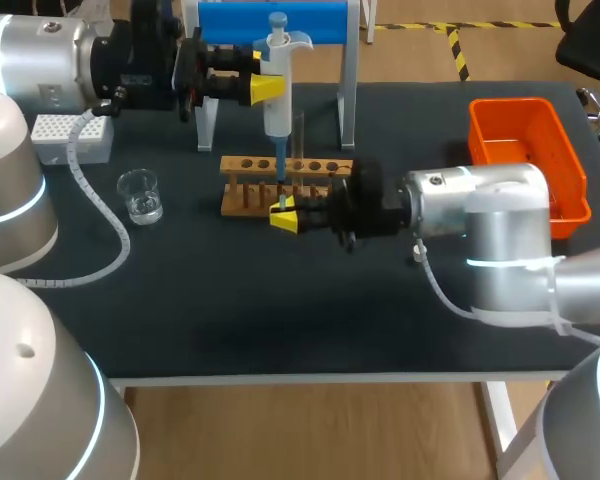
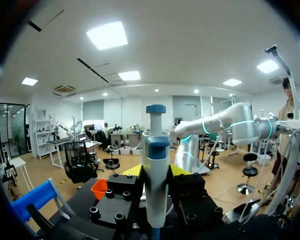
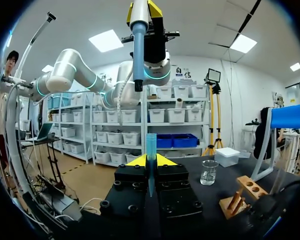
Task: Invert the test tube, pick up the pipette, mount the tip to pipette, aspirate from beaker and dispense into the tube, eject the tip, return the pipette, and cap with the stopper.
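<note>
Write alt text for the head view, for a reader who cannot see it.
Jaws of the left arm hold a pipette upright over a wooden tube rack, while those of the right arm hold a blue tip below it. A glass beaker stands left of the rack; an orange bin sits at the right.

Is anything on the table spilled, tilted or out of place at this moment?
Nothing stands out. The beaker is upright with no spill around it, and the rack is upright too. The pipette is upright in the left gripper, and the tip is upright in the right gripper.
</note>
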Available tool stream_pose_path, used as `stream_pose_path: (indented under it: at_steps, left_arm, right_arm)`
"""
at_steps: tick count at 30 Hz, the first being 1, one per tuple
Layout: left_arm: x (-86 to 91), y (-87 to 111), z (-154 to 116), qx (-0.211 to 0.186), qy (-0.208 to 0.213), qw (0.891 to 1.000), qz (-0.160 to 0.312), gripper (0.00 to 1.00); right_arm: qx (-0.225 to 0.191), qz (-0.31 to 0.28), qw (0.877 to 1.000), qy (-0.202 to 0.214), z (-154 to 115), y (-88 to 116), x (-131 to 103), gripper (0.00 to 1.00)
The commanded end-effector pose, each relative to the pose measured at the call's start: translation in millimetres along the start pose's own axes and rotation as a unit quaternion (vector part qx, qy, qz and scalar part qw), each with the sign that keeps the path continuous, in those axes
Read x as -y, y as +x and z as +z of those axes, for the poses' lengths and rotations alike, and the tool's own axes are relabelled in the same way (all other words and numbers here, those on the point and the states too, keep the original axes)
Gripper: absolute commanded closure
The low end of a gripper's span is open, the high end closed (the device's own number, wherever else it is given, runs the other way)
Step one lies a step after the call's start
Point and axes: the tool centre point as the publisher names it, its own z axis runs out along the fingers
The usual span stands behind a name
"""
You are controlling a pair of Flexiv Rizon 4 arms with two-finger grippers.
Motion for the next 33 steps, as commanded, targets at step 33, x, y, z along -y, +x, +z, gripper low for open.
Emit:
stream_pose_path:
  at_steps: [33]
  left_arm:
    - [-0.1, -0.3, 0.1, 0.0, 0.001, 1.0, 0.001, 1.0]
  right_arm:
    - [0.024, -0.006, 1.0, 0.012, 1.1, 11.8, -29.8, 1.0]
